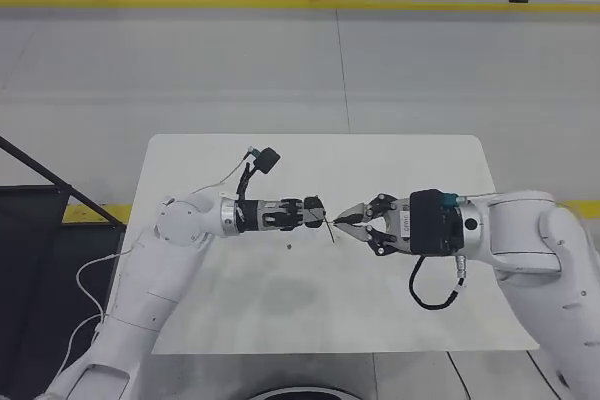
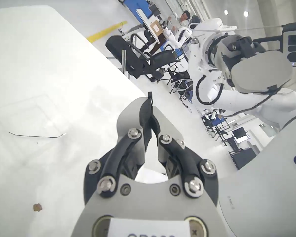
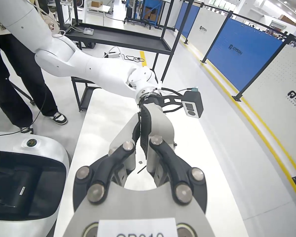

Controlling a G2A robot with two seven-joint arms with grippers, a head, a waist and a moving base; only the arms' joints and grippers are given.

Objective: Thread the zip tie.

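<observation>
Thin black plastic zip tie (image 1: pixel 330 230) hangs, as we see from above, between the two claws over the white rectangular table (image 1: pixel 420 310); its upper end sits at the tips of the left gripper (image 1: pixel 321 211), with the right gripper (image 1: pixel 342 217) just beside it; in the left wrist view the left gripper (image 2: pixel 148 107) is pressed together, pinching the tie (image 2: pixel 150 96), whose short end pokes past the tips; in the right wrist view the right gripper (image 3: pixel 141 118) is closed too, and a dark stretch of the tie (image 3: pixel 141 169) shows beneath; we cannot tell whether it grips it.

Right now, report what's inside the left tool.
The left tool is shut on the zip tie; a black end pokes past its tips. The part between is covered.
</observation>
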